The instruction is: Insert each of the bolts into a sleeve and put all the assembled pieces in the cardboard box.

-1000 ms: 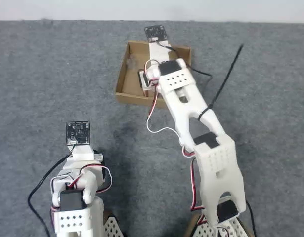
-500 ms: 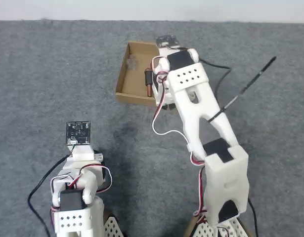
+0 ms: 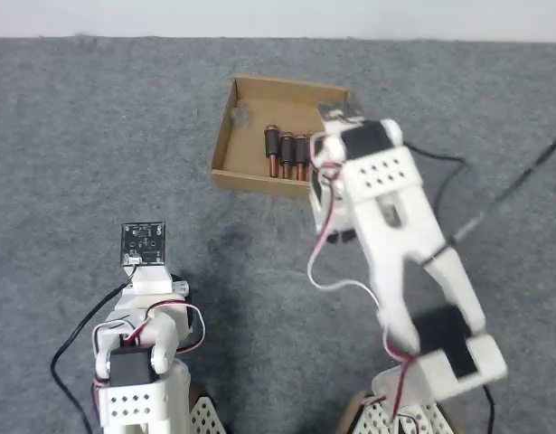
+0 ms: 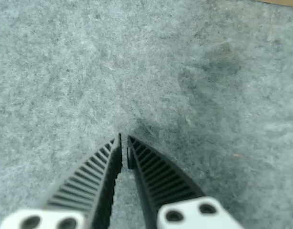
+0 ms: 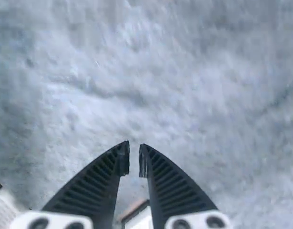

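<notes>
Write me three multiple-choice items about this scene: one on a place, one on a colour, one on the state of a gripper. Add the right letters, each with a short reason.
1. Where do the assembled pieces lie?
A. in the cardboard box
B. beside it
C. in a gripper

2. What colour is the carpet?
A. green
B. grey
C. red

3. How is the left gripper?
A. wide open
B. shut on a bolt
C. shut, holding nothing

Key: A, the high view shows them side by side within its walls; B, it is grey in every view; C, the left wrist view shows the fingertips almost touching with nothing between them.
</notes>
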